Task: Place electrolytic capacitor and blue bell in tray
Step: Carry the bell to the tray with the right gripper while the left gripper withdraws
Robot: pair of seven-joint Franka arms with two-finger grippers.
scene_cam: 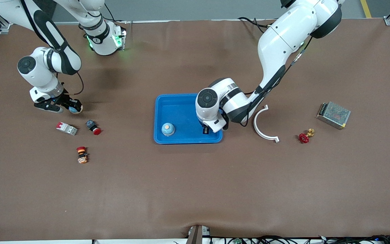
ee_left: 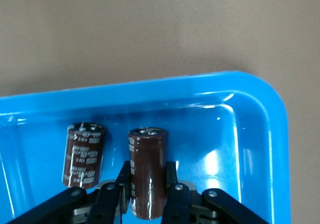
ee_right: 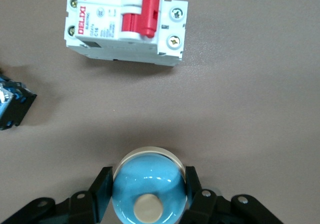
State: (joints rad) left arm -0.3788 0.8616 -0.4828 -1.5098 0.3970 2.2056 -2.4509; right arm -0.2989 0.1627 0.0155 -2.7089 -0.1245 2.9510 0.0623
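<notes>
Right hand point(scene_cam: 74, 107) sits low at the right arm's end of the tabletop point(scene_cam: 195, 189), fingers clamped on a blue bell point(ee_right: 149, 195); the wrist view shows the pads snug on both sides of the dome, button facing the camera; lift it straight up before you swing toward the tray, since the white-and-red circuit breaker point(scene_cam: 66, 128) and the red-capped push button point(scene_cam: 93, 127) lie just beside it, nearer the front camera; a second button part point(scene_cam: 82, 155) sits nearer still.

Tray point(scene_cam: 176, 105) is mid-tabletop; a second blue bell point(scene_cam: 168, 128) already rests inside it, toward its front rim; aim your bell at bare floor so the two do not knock.

Left hand point(scene_cam: 206, 130) is down in the tray's corner toward the left arm's end, gripping the electrolytic capacitor point(ee_left: 148, 179) on its side; lower until the can meets the floor, then release and rise straight.

Beside the tray lie a white curved bracket point(scene_cam: 263, 124), a red valve handle with brass fitting point(scene_cam: 305, 136), a mesh power supply point(scene_cam: 333, 115).

The dark can next to the held capacitor in the left wrist view is a second capacitor. Hard to tell: whether the held capacitor touches the floor is hidden by the fingers; the front view hides it under the wrist.
</notes>
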